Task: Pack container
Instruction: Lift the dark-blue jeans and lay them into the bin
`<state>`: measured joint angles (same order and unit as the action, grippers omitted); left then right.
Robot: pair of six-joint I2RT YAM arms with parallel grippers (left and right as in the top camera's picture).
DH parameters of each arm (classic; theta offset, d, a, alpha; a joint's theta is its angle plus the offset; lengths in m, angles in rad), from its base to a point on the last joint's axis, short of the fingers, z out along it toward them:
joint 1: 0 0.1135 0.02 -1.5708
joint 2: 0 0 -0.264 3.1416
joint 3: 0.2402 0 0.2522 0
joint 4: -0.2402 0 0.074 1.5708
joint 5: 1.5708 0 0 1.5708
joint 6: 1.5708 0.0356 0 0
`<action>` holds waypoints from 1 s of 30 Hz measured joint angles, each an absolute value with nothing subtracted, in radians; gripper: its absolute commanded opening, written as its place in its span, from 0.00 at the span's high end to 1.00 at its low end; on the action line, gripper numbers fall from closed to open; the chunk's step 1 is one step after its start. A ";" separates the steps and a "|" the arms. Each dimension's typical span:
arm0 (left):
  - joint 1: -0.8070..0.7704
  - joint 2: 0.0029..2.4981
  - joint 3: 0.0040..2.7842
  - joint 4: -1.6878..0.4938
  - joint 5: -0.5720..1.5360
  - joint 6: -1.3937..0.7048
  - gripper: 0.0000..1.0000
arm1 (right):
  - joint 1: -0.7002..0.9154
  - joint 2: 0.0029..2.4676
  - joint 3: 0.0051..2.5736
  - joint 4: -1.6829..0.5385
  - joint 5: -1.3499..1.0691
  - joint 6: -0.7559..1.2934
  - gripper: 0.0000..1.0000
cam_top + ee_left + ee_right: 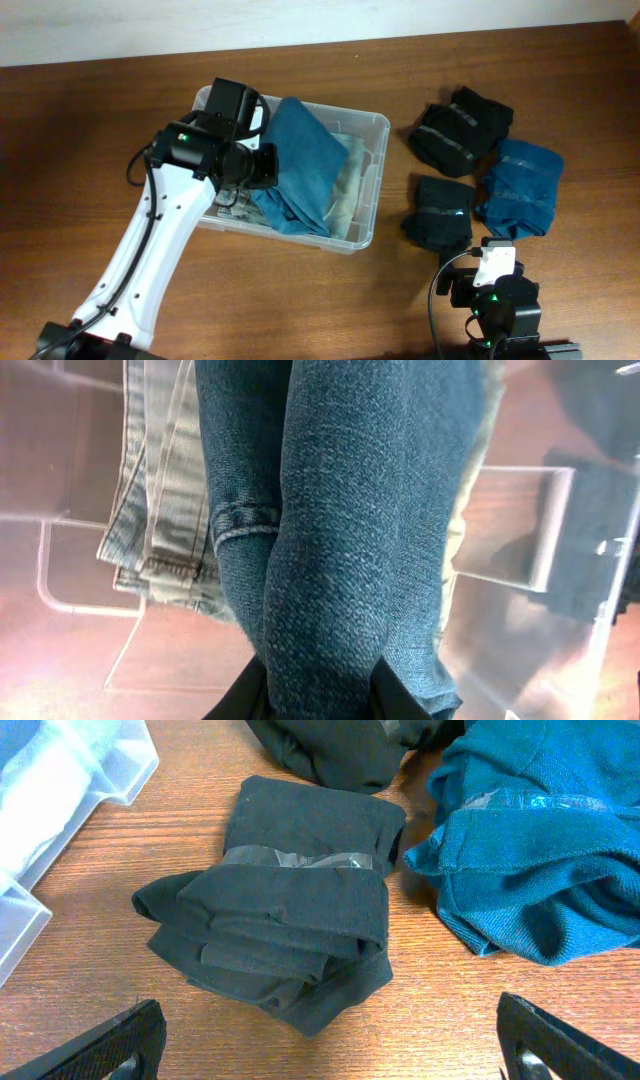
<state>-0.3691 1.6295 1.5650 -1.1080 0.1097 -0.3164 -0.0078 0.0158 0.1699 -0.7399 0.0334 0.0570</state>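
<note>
Left tool (pixel 265 166) clamping jeans (pixel 303 160), over container (pixel 377 170)

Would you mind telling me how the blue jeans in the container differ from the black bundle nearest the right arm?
The blue jeans are denim and lie in the container, held by the left gripper. The black bundle is taped and sits on the table, untouched. Both are folded clothes.

Left arm (pixel 150 240): white link rising diagonally from the near-left table edge to a black wrist (pixel 215 140), with the left gripper (pixel 320 695) turned toward the robot's right and its fingers (pixel 235 705) clamped on a fold of blue jeans (pixel 340 540). Right arm (pixel 497 300): folded low at the near edge. The right gripper (pixel 330 1045) has its fingers (pixel 110 1045) spread wide, holding nothing.
</note>
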 measured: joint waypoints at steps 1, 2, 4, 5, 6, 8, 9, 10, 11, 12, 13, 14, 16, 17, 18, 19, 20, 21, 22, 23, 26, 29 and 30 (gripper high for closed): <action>-0.369 1.625 1.565 -1.094 0.107 -0.314 1.00 | -0.008 0.016 0.170 -0.740 0.033 0.057 0.02; -0.369 1.619 1.565 -1.079 0.104 -0.314 0.99 | -0.008 0.016 0.170 -0.740 0.033 0.057 0.02; -0.369 1.604 1.565 -1.042 0.097 -0.315 0.99 | -0.008 0.016 0.170 -0.740 0.033 0.057 0.02; -0.369 1.593 1.565 -1.018 0.095 -0.319 1.00 | -0.008 0.016 0.170 -0.740 0.033 0.057 0.02; -0.368 1.583 1.565 -0.997 0.094 -0.323 0.99 | -0.008 0.016 0.170 -0.740 0.033 0.057 0.02; -0.365 1.558 1.565 -0.943 0.097 -0.334 1.00 | -0.008 0.016 0.170 -0.740 0.033 0.057 0.02; -0.363 1.546 1.565 -0.917 0.101 -0.342 0.99 | -0.008 0.016 0.170 -0.740 0.033 0.057 0.02; -0.363 1.537 1.565 -0.900 0.101 -0.350 0.99 | -0.008 0.016 0.170 -0.739 0.033 0.057 0.02; -0.360 1.527 1.565 -0.892 0.101 -0.360 0.99 | -0.008 0.016 0.170 -0.740 0.033 0.056 0.02; -0.359 1.519 1.565 -0.890 0.102 -0.366 0.99 | -0.008 0.016 0.170 -0.740 0.033 0.057 0.02; -0.358 1.513 1.565 -0.890 0.104 -0.369 0.99 | -0.008 0.016 0.170 -0.740 0.033 0.057 0.02; -0.358 1.510 1.565 -0.890 0.105 -0.374 1.00 | -0.008 0.016 0.170 -0.740 0.033 0.056 0.02; -0.358 1.509 1.565 -0.889 0.108 -0.374 0.99 | -0.008 0.016 0.170 -0.740 0.033 0.057 0.02; -0.359 1.509 1.565 -0.889 0.110 -0.370 0.99 | -0.008 0.016 0.170 -0.740 0.033 0.057 0.02; -0.359 1.509 1.565 -0.889 0.112 -0.367 0.99 | -0.008 0.016 0.170 -0.740 0.033 0.056 0.02; -0.359 1.509 1.565 -0.890 0.111 -0.363 1.00 | -0.008 0.016 0.170 -0.740 0.033 0.057 0.02; -0.359 1.509 1.565 -0.891 0.111 -0.360 0.99 | -0.008 0.016 0.170 -0.740 0.033 0.057 0.02; -0.358 1.509 1.565 -0.893 0.110 -0.359 0.99 | -0.008 0.016 0.170 -0.740 0.033 0.056 0.02; -0.358 1.509 1.565 -0.894 0.109 -0.359 0.99 | -0.008 0.016 0.170 -0.740 0.033 0.057 0.02; -0.358 1.509 1.565 -0.894 0.109 -0.359 0.99 | -0.008 0.016 0.170 -0.740 0.033 0.057 0.02; -0.358 1.509 1.565 -0.869 0.131 -0.349 0.99 | -0.008 0.016 0.170 -0.740 0.033 0.057 0.02; -0.357 1.509 1.565 -0.805 0.192 -0.335 0.99 | -0.008 0.016 0.170 -0.740 0.034 0.057 0.02; -0.357 1.509 1.565 -0.785 0.212 -0.332 0.99 | -0.008 0.016 0.170 -0.740 0.033 0.057 0.02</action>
